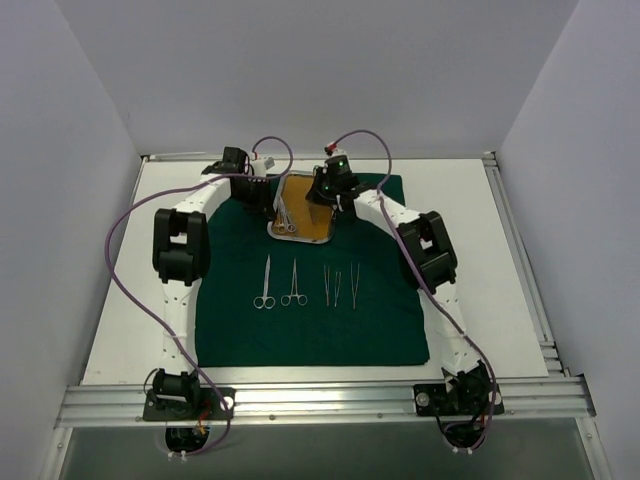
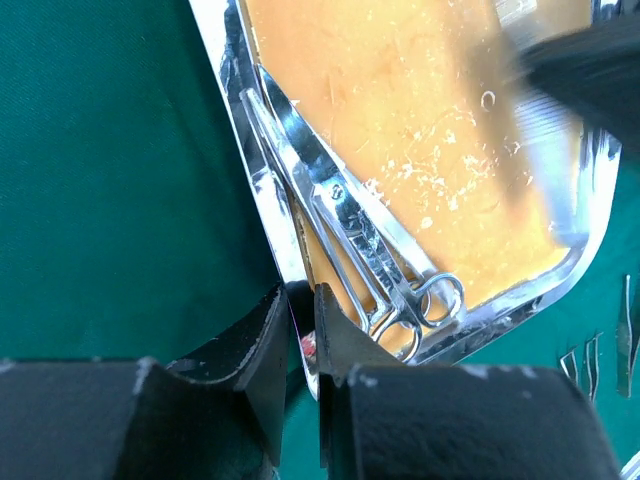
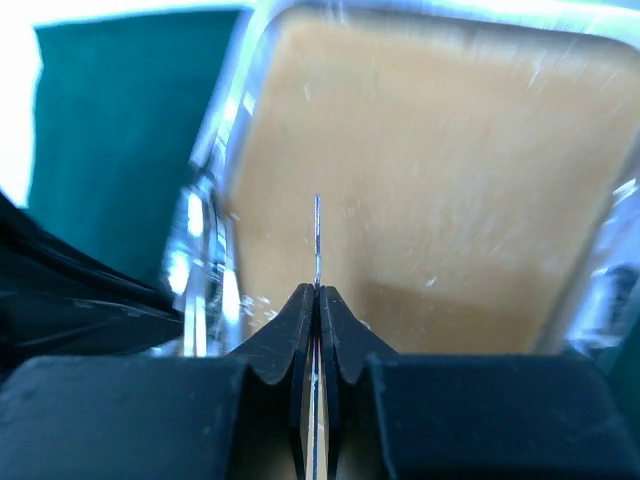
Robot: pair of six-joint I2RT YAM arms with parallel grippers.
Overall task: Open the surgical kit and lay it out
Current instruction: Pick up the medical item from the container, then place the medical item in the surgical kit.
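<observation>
The dark green cloth (image 1: pixel 300 330) lies spread flat. At its far end sits the steel tray (image 1: pixel 300 239) with its orange-brown floor. Two scissor-handled instruments (image 2: pixel 370 250) lie along the tray's left wall. My left gripper (image 2: pixel 298 292) is shut on the tray's left rim (image 2: pixel 268 195), which runs between the narrow jaws. My right gripper (image 3: pixel 317 290) hangs over the tray floor, shut on a thin silver instrument (image 3: pixel 317 230) seen edge-on. Two scissor-handled instruments (image 1: pixel 265 285) (image 1: pixel 293 283) and three tweezers (image 1: pixel 330 285) (image 1: pixel 353 283) lie in a row on the cloth.
Both arms reach in over the cloth from either side, and the right gripper (image 1: pixel 322 198) and left gripper (image 1: pixel 270 198) stand close together at the tray. White table shows around the cloth. Grey walls close in the left, right and back.
</observation>
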